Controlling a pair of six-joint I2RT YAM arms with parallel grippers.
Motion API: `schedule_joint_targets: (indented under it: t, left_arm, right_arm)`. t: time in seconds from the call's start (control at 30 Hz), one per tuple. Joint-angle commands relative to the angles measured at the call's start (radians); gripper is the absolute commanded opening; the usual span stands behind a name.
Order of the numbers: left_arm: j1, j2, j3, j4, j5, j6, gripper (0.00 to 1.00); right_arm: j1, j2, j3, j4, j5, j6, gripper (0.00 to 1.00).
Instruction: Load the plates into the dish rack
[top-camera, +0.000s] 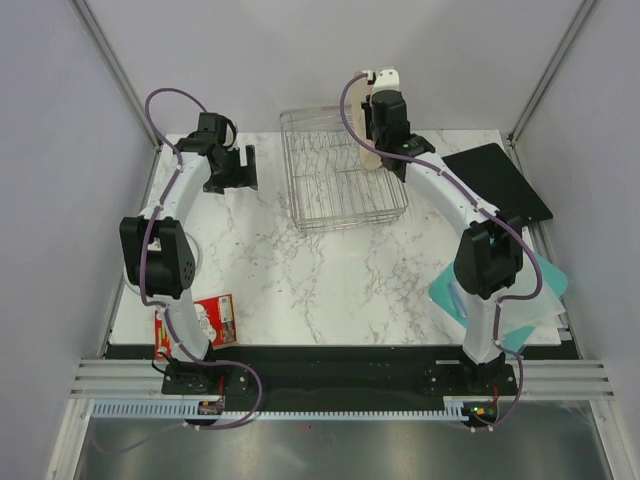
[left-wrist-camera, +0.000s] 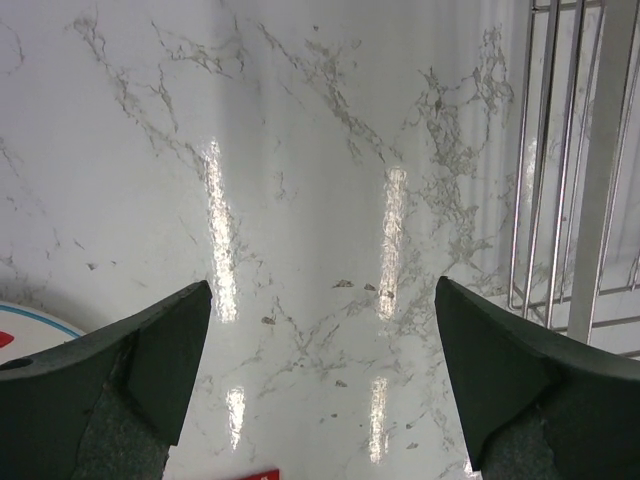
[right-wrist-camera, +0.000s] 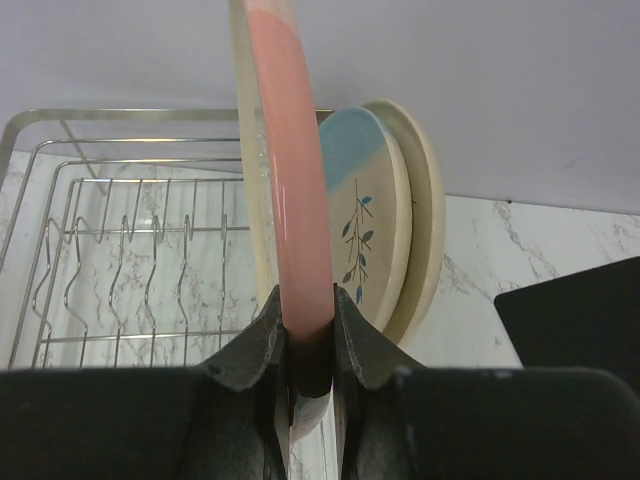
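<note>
Right wrist shows your right pincer (right-wrist-camera: 308, 312) clenched on the pink plate (right-wrist-camera: 290, 150) at the rack (right-wrist-camera: 120, 260); left pincer (left-wrist-camera: 322, 295) stands released.

From where I stand, no words, numbers or brand marks can be read anywhere. One printed thing is the red-and-white packet (top-camera: 212, 320). It lies on the surface (top-camera: 300, 290) well behind the left tool (top-camera: 240, 170), close to that arm's base, and its print is too small and blurred to make out any letters.
</note>
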Motion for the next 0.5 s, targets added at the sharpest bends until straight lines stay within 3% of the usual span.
schedule_joint_targets:
  t: [0.0,0.47]
  left_arm:
    - [-0.004,0.060,0.050,0.014,-0.022,-0.016,1.00]
    - [-0.004,0.115,0.096,0.022,-0.026,-0.037,1.00]
  right_arm:
    - [-0.007,0.001,0.153,0.196,0.100,-0.015,0.00]
    - [-0.028,0.111,0.180,0.136,0.068,0.017,0.00]
